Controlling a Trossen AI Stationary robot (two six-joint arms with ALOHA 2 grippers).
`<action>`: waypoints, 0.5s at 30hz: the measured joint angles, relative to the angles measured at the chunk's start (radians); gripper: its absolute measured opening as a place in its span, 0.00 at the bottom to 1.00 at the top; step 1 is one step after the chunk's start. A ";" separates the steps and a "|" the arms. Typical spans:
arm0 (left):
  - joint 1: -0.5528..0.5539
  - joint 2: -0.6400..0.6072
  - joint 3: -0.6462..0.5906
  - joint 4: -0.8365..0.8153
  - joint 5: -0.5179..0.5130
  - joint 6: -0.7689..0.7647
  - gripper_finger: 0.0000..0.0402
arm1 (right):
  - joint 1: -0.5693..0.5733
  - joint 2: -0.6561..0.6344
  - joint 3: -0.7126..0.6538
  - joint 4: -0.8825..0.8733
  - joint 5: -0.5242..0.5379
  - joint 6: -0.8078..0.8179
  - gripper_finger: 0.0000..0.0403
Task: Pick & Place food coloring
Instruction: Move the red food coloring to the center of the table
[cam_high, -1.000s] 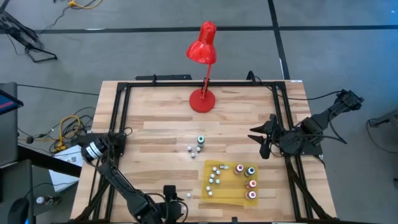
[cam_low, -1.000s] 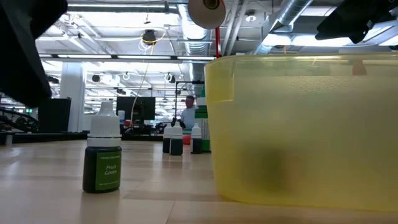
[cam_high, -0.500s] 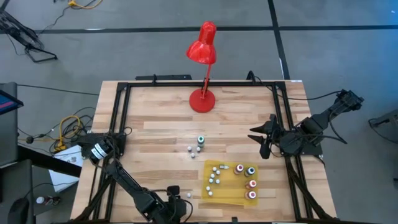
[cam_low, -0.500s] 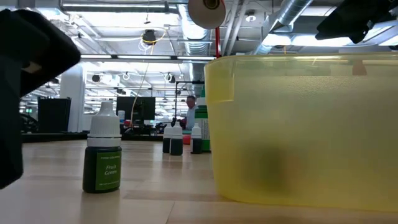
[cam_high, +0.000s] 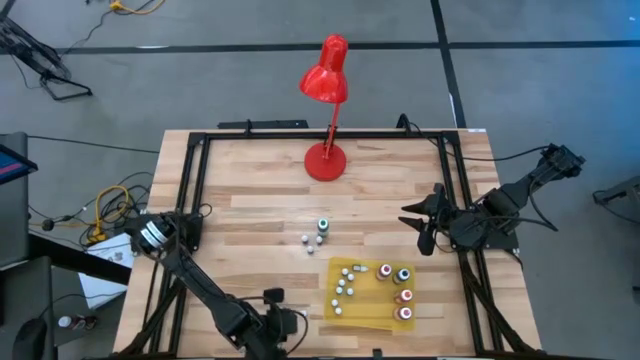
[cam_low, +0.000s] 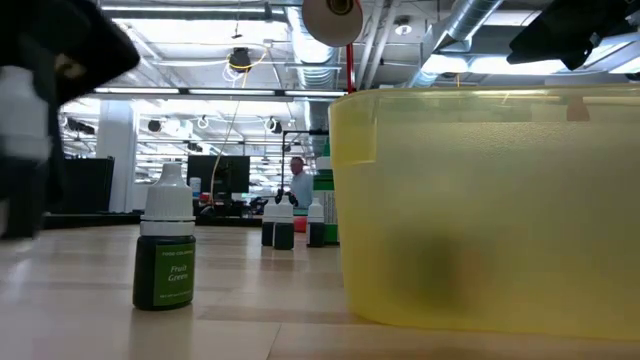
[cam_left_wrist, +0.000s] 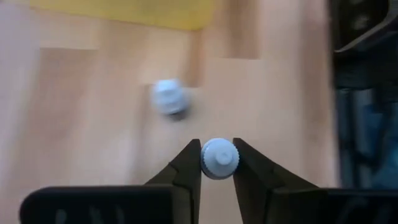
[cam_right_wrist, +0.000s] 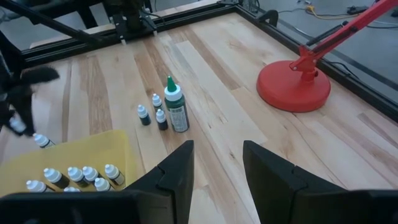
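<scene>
The left gripper (cam_left_wrist: 217, 163) has drawn its fingers in over the last second and shifted a little toward the yellow tray; they now pinch the pale cap of a small bottle (cam_left_wrist: 218, 158) at the table's near edge, just left of the tray. In the low view this bottle looks lifted, though it is blurred. A second small bottle (cam_left_wrist: 169, 98) stands on the wood close by, between the gripper and the tray.

Toward the middle of the table (cam_high: 250, 215) stands a larger green bottle (cam_high: 323, 227) with a few tiny bottles (cam_right_wrist: 151, 111) clustered beside it. Behind them, near the far edge, is the red lamp (cam_high: 325, 158).

The yellow tray (cam_high: 343, 314) sits near the front, right of centre. It holds a row of small pale-capped bottles (cam_high: 344, 289) on its left side and four bigger jars (cam_high: 397, 286) on its right.

The right gripper (cam_high: 421, 226) hangs over the right side of the table, fingers spread apart and holding nothing.
</scene>
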 joint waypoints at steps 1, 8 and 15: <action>0.001 -0.014 0.000 -0.047 -0.020 -0.008 0.14 | 0.000 0.000 0.000 0.000 0.000 0.000 0.32; 0.096 -0.091 -0.011 -0.226 -0.083 -0.021 0.14 | 0.000 0.000 0.000 0.000 0.000 0.000 0.32; 0.250 -0.084 -0.023 -0.100 -0.015 0.191 0.14 | 0.000 0.000 0.000 0.000 0.000 0.000 0.32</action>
